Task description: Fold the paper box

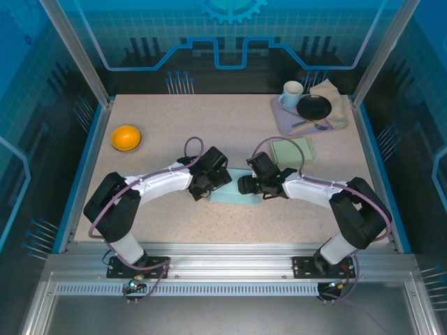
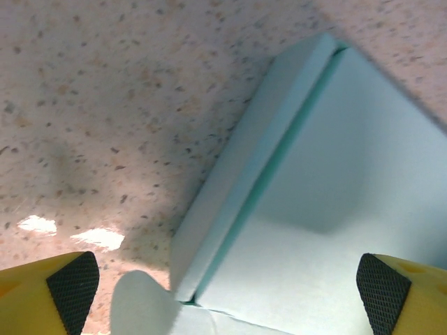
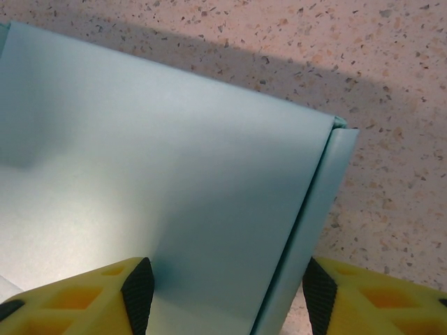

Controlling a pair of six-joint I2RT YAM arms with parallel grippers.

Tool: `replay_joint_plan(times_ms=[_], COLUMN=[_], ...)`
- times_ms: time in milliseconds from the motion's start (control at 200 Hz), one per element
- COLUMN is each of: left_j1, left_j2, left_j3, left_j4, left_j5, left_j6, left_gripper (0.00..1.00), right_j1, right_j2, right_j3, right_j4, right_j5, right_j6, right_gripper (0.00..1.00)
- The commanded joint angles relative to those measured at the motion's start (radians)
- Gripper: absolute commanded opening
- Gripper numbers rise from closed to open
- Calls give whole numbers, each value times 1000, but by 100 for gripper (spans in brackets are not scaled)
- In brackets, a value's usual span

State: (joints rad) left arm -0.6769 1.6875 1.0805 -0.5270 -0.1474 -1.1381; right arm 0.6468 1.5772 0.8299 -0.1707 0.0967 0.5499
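Pale teal paper box (image 1: 234,195) lies mid-worktop (image 1: 174,139), between the arms. Top view: left jaws and right jaws meet over its two ends. Left wrist view: left jaws gape wide, empty, above a raised side wall (image 2: 237,188). Right wrist view: right jaws stand half open astride the opposite edge flap (image 3: 307,230), gripping nothing. Step, apparently: creasing the walls; next needs a square pinch on a flap.

Our left arm (image 1: 155,183) and right arm (image 1: 316,188) wear white and black shells, each looped by a purple cable (image 1: 193,142) and bolted to a black base plate (image 1: 137,266). Our left gripper (image 2: 227,289) and right gripper (image 3: 229,293) have yellow fingers (image 2: 24,296) with black textured pads (image 3: 318,294).
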Motion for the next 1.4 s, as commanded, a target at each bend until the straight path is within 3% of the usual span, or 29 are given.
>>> replay_joint_plan(times_ms=[0, 180, 640, 920, 1396], left_j1=[3, -6, -20, -17, -11], left_j2=[33, 44, 29, 27, 67], left_j3=[53, 37, 52, 47, 6], left_j4=[-89, -29, 7, -35, 32], left_j5=[39, 108, 141, 44, 70], left_j6=[-69, -132, -172, -138, -167], left_gripper=[99, 97, 86, 83, 76], right_j1=[-12, -13, -13, -13, -14], right_j2=[1, 6, 10, 7, -42], right_j3=[-35, -43, -44, -49, -59], right_j4=[-52, -43, -38, -39, -67], right_j5=[0, 0, 2, -1, 3], right_j6=[1, 4, 8, 10, 5], right_gripper=[61, 61, 61, 61, 61])
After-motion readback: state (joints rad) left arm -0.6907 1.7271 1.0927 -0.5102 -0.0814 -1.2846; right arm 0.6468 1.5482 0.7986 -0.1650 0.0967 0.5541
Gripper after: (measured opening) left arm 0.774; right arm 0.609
